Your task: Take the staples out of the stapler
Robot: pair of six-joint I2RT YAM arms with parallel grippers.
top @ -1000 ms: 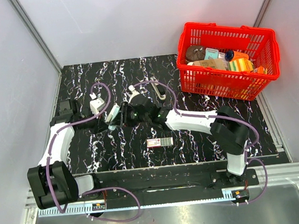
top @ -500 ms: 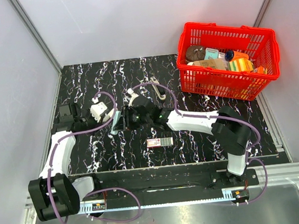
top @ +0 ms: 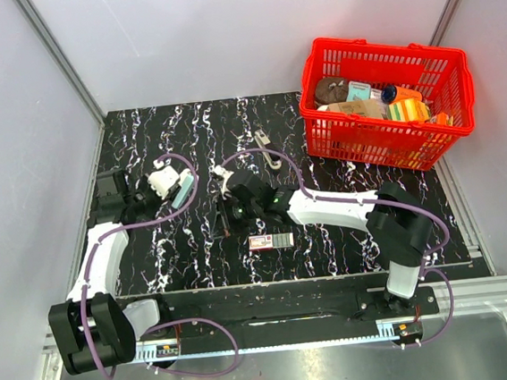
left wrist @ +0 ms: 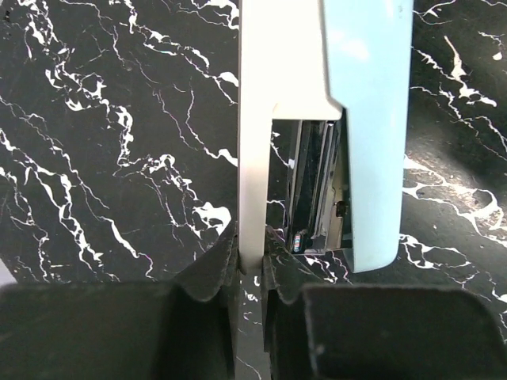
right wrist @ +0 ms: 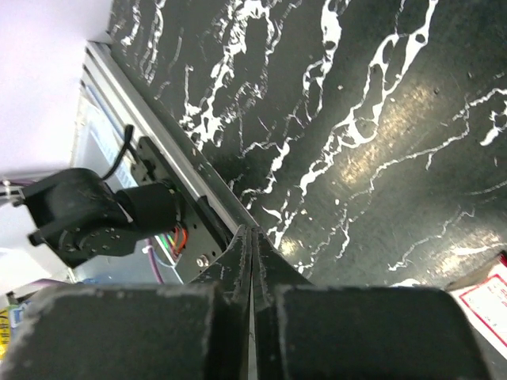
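Separation is new: right gripper (right wrist: 252,245) has left the small pale-blue and white plastic stapler (left wrist: 364,119) and snapped together, seemingly empty; left gripper (left wrist: 249,253) stays clamped on its white base, hinged open over the black marbled table (top: 140,129). Staples probably remain loaded.

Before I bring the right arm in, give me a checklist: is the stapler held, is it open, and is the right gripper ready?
1. Hold: left gripper clamps the white half of the stapler: ok.
2. Stapler open, blue half spread from white, grey metal channel exposed: ok.
3. Staples in the channel: cannot tell.
4. Free hand: right gripper has nothing visible between its fingers: ok.
5. Right gripper open for a pick: not ok, it is shut.
6. Right gripper apart from the stapler, top view: ok.
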